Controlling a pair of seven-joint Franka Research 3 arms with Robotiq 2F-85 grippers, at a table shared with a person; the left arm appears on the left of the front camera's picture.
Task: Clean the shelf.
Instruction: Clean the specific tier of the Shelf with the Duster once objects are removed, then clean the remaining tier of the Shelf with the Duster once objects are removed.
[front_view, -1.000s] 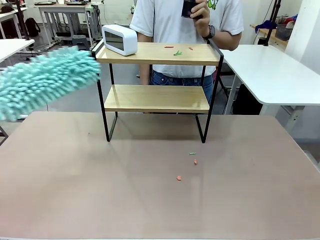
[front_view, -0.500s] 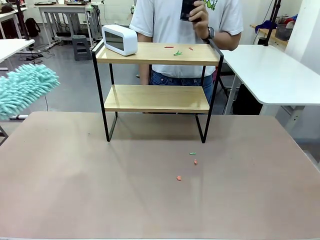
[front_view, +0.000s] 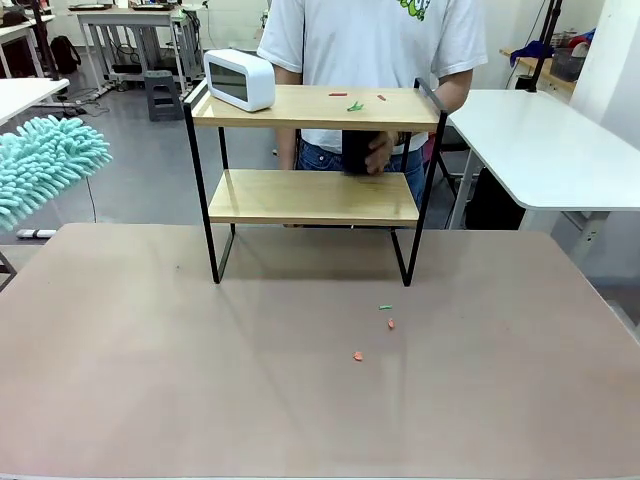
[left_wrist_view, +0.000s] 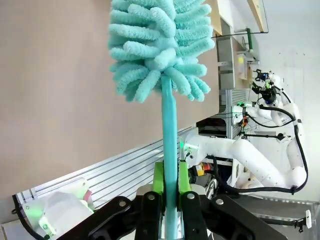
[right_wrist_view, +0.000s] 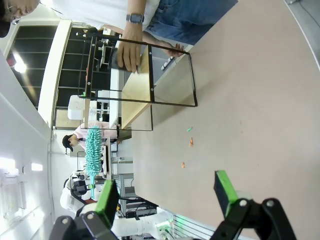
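**Shelf and grippers.** The shelf (front_view: 312, 195) is standing at the far middle of the worktop (front_view: 150, 380), directly in front of a person. A white clock (front_view: 240, 78) is sitting on the left end of its upper board. Small red and green scraps (front_view: 355, 103) are lying toward the right of that board. More scraps (front_view: 388, 318) are lying on the worktop, just in front of the shelf's right legs. The person's hand (front_view: 380, 152) is holding a dark object (front_view: 356, 150) between the two boards. The left gripper (left_wrist_view: 170, 176) is clamping its jaws on the handle of a teal duster (left_wrist_view: 160, 45), whose fluffy head is hanging at the front view's left edge, well apart from the shelf. The right gripper (right_wrist_view: 166, 192) is hovering over the worktop, jaws wide apart and holding nothing.
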